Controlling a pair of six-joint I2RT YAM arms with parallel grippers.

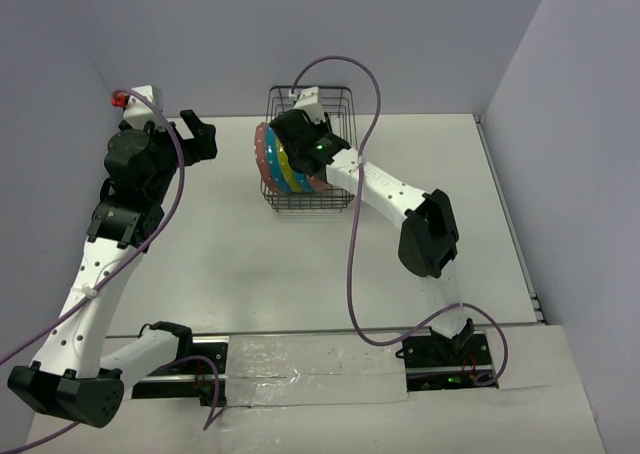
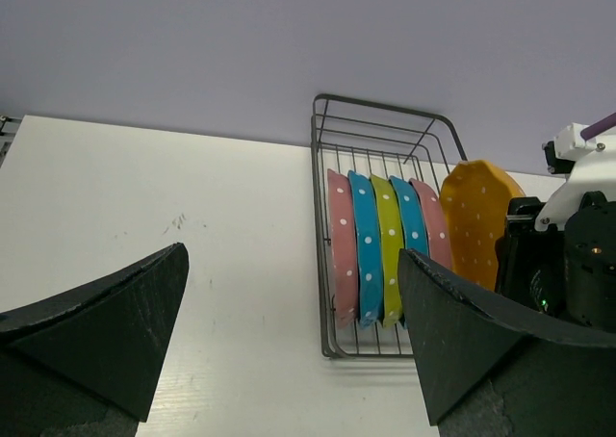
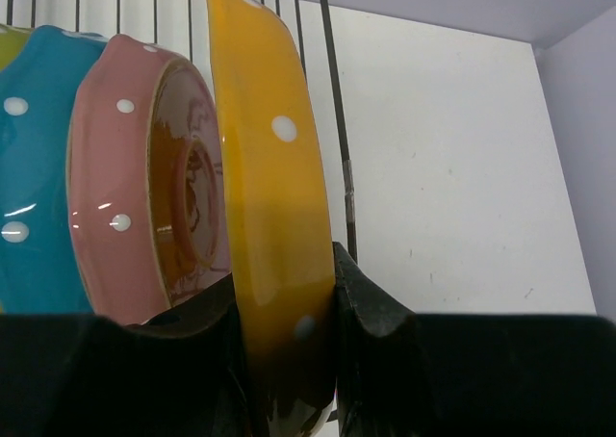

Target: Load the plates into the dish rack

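Observation:
The black wire dish rack stands at the back of the table. In the left wrist view the rack holds five upright plates: pink, teal, yellow-green, teal, pink. My right gripper reaches into the rack and is shut on the orange-yellow plate, holding it upright beside the last pink plate; the orange-yellow plate also shows in the left wrist view. My left gripper is open and empty, left of the rack.
White table with a grey wall behind and side walls left and right. A purple cable loops over the rack's right side. The right arm stretches from the near edge to the rack. A red-tipped fitting sits at the back left.

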